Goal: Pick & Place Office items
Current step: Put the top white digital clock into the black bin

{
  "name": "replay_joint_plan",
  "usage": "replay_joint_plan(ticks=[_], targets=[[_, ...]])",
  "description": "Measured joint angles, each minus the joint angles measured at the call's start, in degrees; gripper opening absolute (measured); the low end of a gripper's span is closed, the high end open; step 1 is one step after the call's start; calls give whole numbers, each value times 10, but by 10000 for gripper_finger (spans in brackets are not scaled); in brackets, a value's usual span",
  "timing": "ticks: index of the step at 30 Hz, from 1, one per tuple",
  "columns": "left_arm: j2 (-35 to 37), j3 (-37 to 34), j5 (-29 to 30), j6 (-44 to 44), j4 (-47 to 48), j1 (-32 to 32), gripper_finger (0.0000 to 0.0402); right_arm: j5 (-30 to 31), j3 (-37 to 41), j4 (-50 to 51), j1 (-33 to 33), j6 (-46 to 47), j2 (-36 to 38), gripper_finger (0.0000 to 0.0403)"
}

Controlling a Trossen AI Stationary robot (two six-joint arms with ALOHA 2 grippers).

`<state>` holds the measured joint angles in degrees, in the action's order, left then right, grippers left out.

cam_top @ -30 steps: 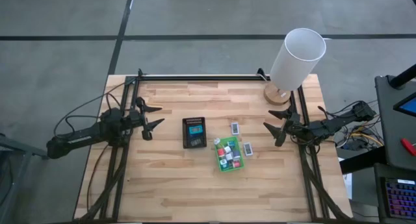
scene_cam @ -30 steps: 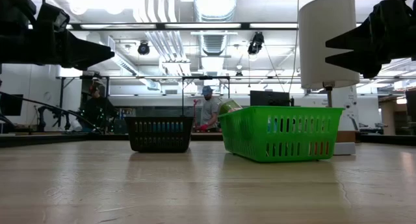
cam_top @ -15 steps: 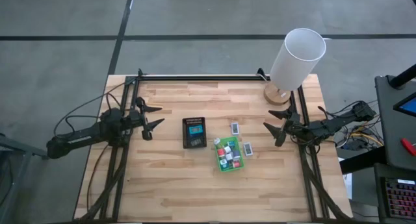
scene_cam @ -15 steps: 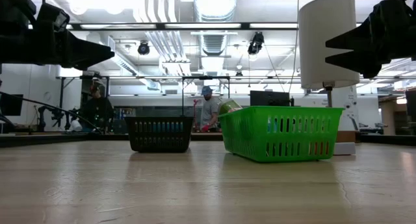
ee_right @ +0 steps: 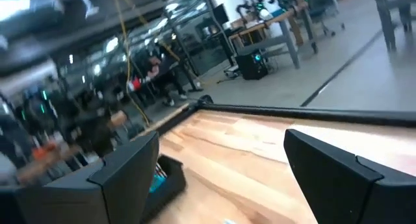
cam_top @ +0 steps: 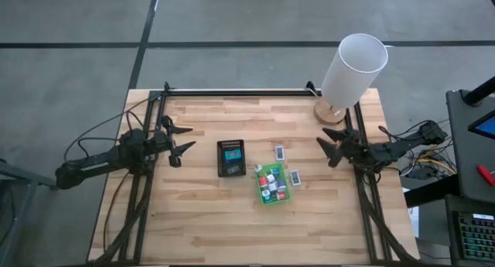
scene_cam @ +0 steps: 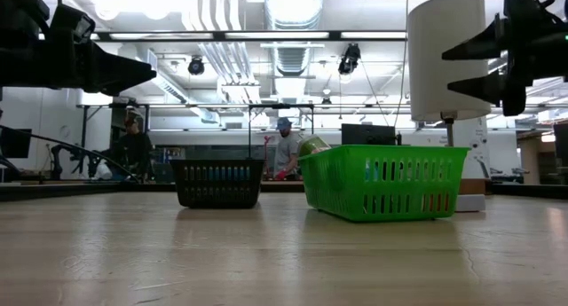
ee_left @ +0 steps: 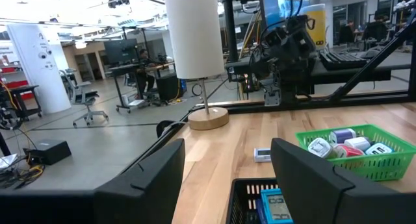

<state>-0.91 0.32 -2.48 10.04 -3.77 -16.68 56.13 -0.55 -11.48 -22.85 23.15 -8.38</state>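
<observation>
You have both arms parked wide, which leaves the middle of the table free. The left gripper (cam_top: 179,140) hangs over the left side of the wooden table (cam_top: 201,220), fingers spread and holding nothing. The right gripper (cam_top: 331,146) sits above the right edge, near the lamp base, jaws fully apart and also empty. Neither touches a tray or an item, so no pick appears to be under way.

The office items (cam_top: 270,184) mostly sit heaped in the green tray (cam_top: 261,199), slightly right of the table's centre; white, red and dark pieces show there. A teal piece (cam_top: 230,154) lies in the black tray (cam_top: 220,171), just beside the green one on its left. 2 white packets rest loose on the wood: one (cam_top: 279,152) just behind the green tray, the other (cam_top: 294,177) just at its right. Those 2 look like what remains to be sorted, and the right arm is the nearer one.

A white cylindrical lamp (cam_top: 352,68) on a round wooden base stands at the table's far right corner. The table stands on a grey floor crossed by dark lines. Across the low view you see a lit workshop with ceiling ducts, benches and 2 people (scene_cam: 284,151) well behind the trays.
</observation>
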Motion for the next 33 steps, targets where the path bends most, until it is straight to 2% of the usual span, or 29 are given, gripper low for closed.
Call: replay_joint_plan(ticks=[3,9,15,18,21,24,30,33], targets=[[0,0,0,0,0,0,234,15,0,-17,0,36,0,327],[0,0,0,0,0,0,234,54,0,-102,0,14,0,327],[0,0,0,0,0,0,234,68,0,-232,0,-119,0,327],[0,0,0,0,0,0,234,68,-2,-258,0,-138,-1,327],[0,0,0,0,0,0,234,68,-22,-242,0,-105,-11,327],[0,0,0,0,0,0,234,73,-56,-182,0,-66,-37,327],[0,0,0,0,0,0,234,99,-170,-72,0,-39,-129,327],[0,0,0,0,0,0,234,143,-229,29,0,83,-177,327]])
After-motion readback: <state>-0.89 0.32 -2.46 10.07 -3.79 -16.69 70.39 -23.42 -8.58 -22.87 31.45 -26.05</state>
